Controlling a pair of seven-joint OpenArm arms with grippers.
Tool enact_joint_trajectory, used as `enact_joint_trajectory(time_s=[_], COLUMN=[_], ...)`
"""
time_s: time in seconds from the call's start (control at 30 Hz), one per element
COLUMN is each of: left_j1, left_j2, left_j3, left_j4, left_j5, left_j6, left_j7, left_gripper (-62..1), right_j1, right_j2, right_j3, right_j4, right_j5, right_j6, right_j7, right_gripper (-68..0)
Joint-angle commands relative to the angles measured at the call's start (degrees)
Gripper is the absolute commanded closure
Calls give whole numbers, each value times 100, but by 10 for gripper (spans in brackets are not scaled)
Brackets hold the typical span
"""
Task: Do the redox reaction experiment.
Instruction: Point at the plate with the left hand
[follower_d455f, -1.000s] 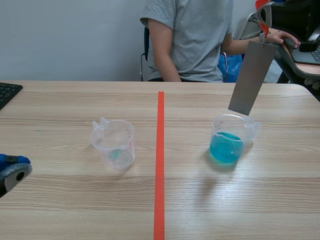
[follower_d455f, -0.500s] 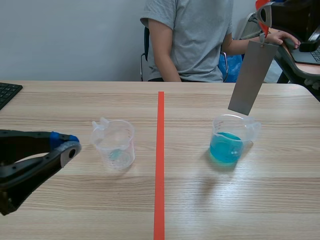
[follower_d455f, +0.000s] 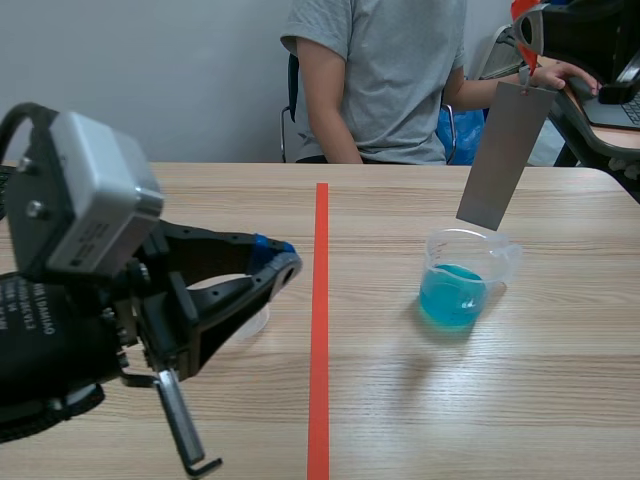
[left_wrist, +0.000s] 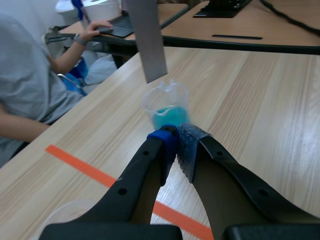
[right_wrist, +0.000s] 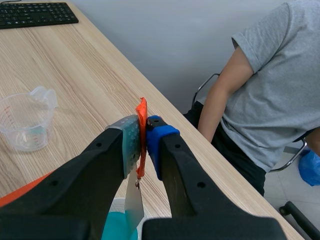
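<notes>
Scene view: our left hand (follower_d455f: 287, 264), clenched on nothing, sits left of the clear plastic spouted beaker of blue liquid (follower_d455f: 462, 282); a flat grey metal strip (follower_d455f: 503, 157) hangs just above it. Left wrist: the beaker stands ahead of our joined fingertips. Right wrist: our right hand (right_wrist: 142, 142) pinches the strip's orange tab (right_wrist: 142, 107) above the beaker.

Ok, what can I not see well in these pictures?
Empty beaker: the left arm hides nearly all of it in the scene view; its scale marks are too small to read in the right wrist view.
Right gripper: cut off by the scene view's top edge.
Blue beaker: in the right wrist view the fingers cover all but a sliver.
</notes>
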Motion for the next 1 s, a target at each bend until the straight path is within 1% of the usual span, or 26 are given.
enact_joint_trajectory(time_s=[0.0,0.1,0.2,0.3,0.37,0.43,0.63,0.73,0.97], left_j1=[-118,-466,-787,-1113,-1303,-1484,-1937,-2144,-2599], left_j2=[153,481,817,1161,1386,1596,2144,2389,2968], left_j3=[109,407,640,826,935,1025,1263,1307,1318], left_j4=[-142,-540,-1056,-1558,-1851,-2094,-2527,-2677,-3075], left_j5=[72,138,149,149,146,146,107,81,83], left_j6=[31,42,48,114,212,225,249,337,354], left_j7=[15,186,210,286,286,286,284,282,315], left_gripper=[-32,-32,-32,-32,-32,-32,-32,-32,-32], right_j1=[101,101,98,98,98,98,98,98,98], right_j2=[63,63,63,61,61,61,61,61,61], right_j3=[9,9,9,9,9,9,9,9,4], right_j4=[68,68,68,68,68,68,68,68,68], right_j5=[63,66,68,70,70,70,83,83,85], right_j6=[33,33,33,33,33,33,33,33,33], right_j7=[105,111,125,125,125,125,129,149,170], right_gripper=[-11,-11,-11,-11,-11,-11,-11,-11,-11])
